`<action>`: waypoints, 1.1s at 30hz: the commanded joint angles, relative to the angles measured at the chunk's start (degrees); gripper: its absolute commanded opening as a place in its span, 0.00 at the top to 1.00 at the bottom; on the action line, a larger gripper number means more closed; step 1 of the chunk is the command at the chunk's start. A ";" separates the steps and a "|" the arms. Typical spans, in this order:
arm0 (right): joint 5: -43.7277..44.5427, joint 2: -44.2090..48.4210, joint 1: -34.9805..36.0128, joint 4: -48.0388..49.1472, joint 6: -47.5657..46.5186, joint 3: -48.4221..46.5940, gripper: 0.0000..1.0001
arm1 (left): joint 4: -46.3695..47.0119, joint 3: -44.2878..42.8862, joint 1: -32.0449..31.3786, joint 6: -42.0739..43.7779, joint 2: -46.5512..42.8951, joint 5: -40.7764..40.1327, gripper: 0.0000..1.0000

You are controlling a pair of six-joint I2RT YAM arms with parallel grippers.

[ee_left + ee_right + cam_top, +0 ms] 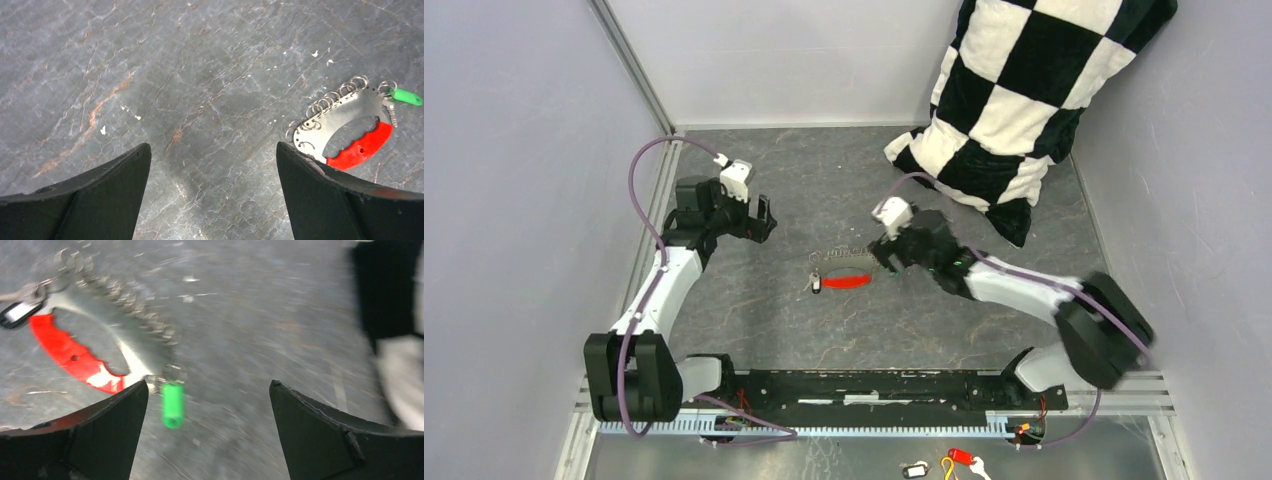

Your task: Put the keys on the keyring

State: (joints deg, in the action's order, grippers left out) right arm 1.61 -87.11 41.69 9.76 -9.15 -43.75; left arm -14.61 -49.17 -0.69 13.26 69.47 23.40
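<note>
A grey marbled table [754, 310], backed by a black-and-white checkered pillow [1014, 100], is seen with the keyring [340, 116] laid flat near its middle. A short green key [173, 405] is hung at one end and a long red plastic piece [361, 147] runs along its edge. The right gripper [209, 385] is held released just beside it, nothing grasped, and the left gripper [212, 150] is likewise spread wide and empty, off to its left.

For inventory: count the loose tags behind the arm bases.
2, side by side at the bottom edge: a black-framed white tag, a red tag with yellow loop. Others may be cropped.
</note>
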 commanded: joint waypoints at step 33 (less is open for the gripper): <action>24.01 8.74 -33.88 67.77 1.06 47.58 0.02 | 92.67 39.89 7.26 -15.71 19.20 -7.12 0.00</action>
State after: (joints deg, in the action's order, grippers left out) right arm 27.11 -78.61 7.77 74.89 -7.55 -0.56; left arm 78.85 -4.43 6.42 -0.67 90.13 19.27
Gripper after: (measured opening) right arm 0.979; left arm 0.997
